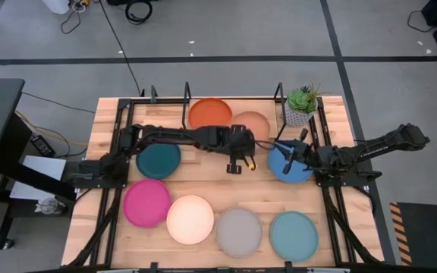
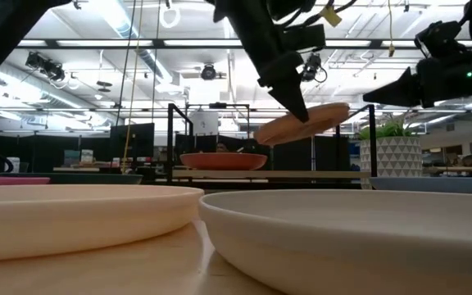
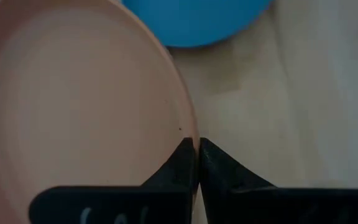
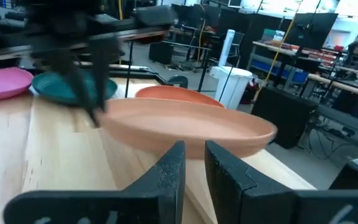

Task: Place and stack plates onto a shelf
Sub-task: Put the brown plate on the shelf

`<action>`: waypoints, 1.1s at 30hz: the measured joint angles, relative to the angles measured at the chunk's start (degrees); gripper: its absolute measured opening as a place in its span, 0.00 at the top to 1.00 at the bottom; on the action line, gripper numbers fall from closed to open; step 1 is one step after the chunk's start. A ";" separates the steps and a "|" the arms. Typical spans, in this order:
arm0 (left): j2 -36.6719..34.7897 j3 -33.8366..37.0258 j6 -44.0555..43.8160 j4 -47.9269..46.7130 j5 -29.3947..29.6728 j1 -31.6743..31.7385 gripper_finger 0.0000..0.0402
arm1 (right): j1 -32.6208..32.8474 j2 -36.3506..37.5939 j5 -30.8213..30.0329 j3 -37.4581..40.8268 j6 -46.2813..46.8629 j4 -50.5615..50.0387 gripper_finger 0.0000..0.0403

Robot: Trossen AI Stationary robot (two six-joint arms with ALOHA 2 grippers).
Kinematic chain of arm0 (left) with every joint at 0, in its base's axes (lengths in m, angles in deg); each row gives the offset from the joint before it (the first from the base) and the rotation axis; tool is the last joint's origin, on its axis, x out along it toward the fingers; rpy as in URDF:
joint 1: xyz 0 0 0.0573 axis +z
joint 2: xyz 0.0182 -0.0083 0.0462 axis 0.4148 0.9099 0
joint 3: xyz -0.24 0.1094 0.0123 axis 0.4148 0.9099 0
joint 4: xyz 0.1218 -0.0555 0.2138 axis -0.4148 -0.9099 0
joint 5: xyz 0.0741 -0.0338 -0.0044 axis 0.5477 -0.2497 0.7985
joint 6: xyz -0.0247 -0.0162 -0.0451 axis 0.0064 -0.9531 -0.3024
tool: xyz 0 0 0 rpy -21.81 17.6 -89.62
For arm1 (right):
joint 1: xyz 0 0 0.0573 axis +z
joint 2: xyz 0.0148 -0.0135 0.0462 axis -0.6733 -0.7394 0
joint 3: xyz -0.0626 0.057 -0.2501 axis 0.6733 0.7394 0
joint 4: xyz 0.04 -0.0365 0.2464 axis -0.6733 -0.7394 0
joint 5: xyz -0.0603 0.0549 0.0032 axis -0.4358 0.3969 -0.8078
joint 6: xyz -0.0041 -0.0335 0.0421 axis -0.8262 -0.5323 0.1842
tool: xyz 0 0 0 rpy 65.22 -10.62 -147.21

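- Plates wait in a loose line along the near side of the wooden surface (image 1: 203,176), flat and apart, so each rim is free to grasp: the magenta plate (image 1: 146,202) farthest left, then the cream plate (image 1: 190,219).
- The dark teal plate (image 1: 158,160) lies just behind the magenta one, beneath the left arm, which reaches from the left edge to the middle.
- The shelf (image 2: 318,174) runs along the far side. The orange plate (image 1: 210,112) sits flat on the left part of its board.
- The left hand (image 3: 196,149) is closed tight on the near rim of the tan plate (image 1: 253,123), pinching the edge. The plate hangs tilted in the air above the shelf, just right of the orange one. Judging by that, it is being carried in to be set down.
- The grey plate (image 1: 238,230) lies near the front, right of centre.
- The right hand (image 4: 194,149) hovers over the blue plate (image 1: 294,170), fingers a narrow gap apart and holding nothing. It probably waits its turn.
- The light teal plate (image 1: 293,236) lies front right.
- A potted plant (image 1: 302,106) stands far right, beside the shelf end.
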 joint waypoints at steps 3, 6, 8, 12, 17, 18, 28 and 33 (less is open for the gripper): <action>0.73 -0.09 0.73 2.57 -2.39 1.56 0.96 | 0.92 0.00 -1.07 0.00 -0.66 0.04 0.83; 3.18 -0.02 0.73 3.92 -3.53 3.05 0.96 | 1.70 0.00 -3.06 0.00 -0.83 0.02 0.83; 4.83 0.11 2.34 5.97 -3.49 3.62 0.96 | 2.21 0.00 -4.70 0.00 -1.14 -0.02 0.83; 6.39 0.03 7.92 9.02 -2.21 4.14 0.96 | 2.54 0.00 -5.19 0.00 -1.80 -0.02 0.83; 6.82 0.02 10.02 10.98 -1.64 4.87 0.95 | 3.16 0.00 -5.10 0.00 -1.62 -0.42 0.83; 6.82 -0.02 10.11 11.03 -1.63 5.10 0.95 | 3.37 -0.02 -5.07 0.00 -1.59 -0.44 0.83; 7.74 0.04 10.83 10.47 -1.11 6.43 0.92 | 4.98 0.00 -5.12 0.00 -1.57 -0.44 0.83; 8.35 0.00 10.36 11.10 0.16 6.44 0.84 | 4.98 0.00 -5.14 0.00 -2.08 -0.22 0.83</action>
